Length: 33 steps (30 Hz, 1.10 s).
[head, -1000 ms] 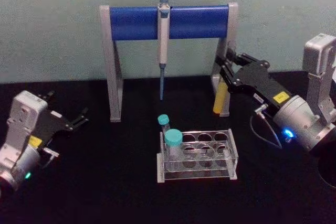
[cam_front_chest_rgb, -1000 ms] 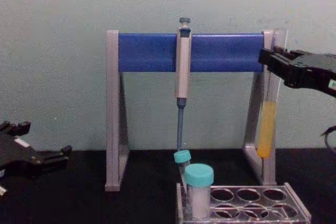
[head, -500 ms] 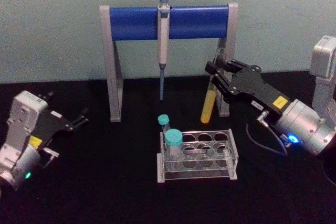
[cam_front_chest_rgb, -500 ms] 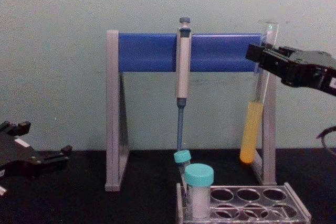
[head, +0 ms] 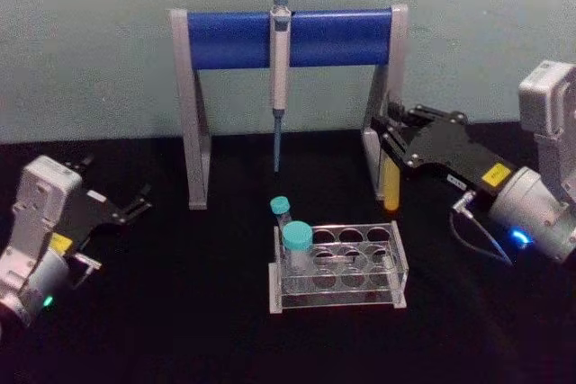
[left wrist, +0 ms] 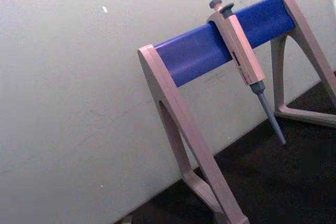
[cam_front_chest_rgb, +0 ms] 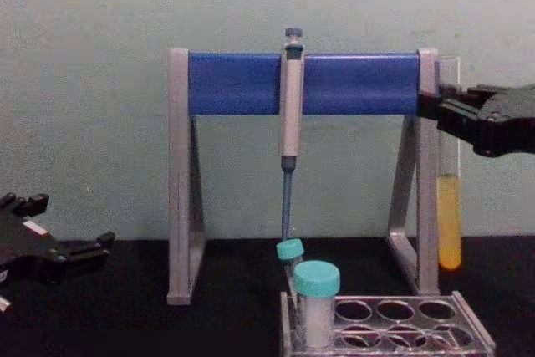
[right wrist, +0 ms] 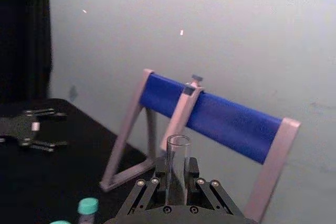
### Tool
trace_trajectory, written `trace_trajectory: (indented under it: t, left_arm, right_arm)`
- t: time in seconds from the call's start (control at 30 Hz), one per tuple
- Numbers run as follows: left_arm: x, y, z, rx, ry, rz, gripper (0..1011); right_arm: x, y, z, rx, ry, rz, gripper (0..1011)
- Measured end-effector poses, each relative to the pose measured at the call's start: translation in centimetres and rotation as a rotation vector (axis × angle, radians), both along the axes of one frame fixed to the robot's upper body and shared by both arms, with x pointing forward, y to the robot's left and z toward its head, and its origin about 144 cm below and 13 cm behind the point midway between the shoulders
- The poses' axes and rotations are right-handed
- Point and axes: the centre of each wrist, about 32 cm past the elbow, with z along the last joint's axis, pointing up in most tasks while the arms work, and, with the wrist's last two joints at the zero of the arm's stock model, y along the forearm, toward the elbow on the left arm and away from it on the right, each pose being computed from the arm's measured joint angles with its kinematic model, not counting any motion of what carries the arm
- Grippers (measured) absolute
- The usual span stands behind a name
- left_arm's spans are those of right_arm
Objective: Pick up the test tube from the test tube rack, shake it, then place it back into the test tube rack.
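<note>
My right gripper (head: 387,137) is shut on the upper part of the test tube (head: 391,188), holding it upright in the air behind and above the rack's right end. Yellow liquid fills the test tube's (cam_front_chest_rgb: 449,221) lower part, and in the chest view it hangs just right of the stand's right leg. In the right wrist view the open top of the test tube (right wrist: 177,163) rises between the fingers. The test tube rack (head: 397,263) is clear plastic and stands on the black table at centre. My left gripper (head: 138,203) rests open at the far left, low over the table.
A grey-and-blue pipette stand (head: 288,38) with a hanging pipette (head: 280,60) stands behind the rack. A wide teal-capped tube (head: 297,240) and a thin teal-capped tube (head: 281,208) occupy the rack's left holes. The wall is close behind.
My right gripper swung the test tube from a rightward tilt back to upright, moving it right and a little lower. The left arm has not moved.
</note>
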Motion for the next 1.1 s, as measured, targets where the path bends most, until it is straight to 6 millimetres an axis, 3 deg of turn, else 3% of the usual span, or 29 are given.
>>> trace_trajectory:
  t: [0.3, 0.73, 0.9, 1.1]
  left_arm:
    - [0.0, 0.0, 0.0, 0.000, 0.000, 0.000, 1001]
    - [0.0, 0.0, 0.0, 0.000, 0.000, 0.000, 1001]
    - [0.0, 0.0, 0.0, 0.000, 0.000, 0.000, 1001]
    - [0.0, 0.0, 0.0, 0.000, 0.000, 0.000, 1001]
  right_arm:
    - [0.9, 1.1, -1.1, 0.061, -0.030, -0.051, 235]
    - [1.8, 1.0, -1.6, 0.284, 0.142, 0.129, 235]
    - [1.7, 0.5, -1.1, 0.257, 0.181, 0.181, 235]
    - [1.2, 0.3, -0.1, 0.108, 0.116, 0.140, 235]
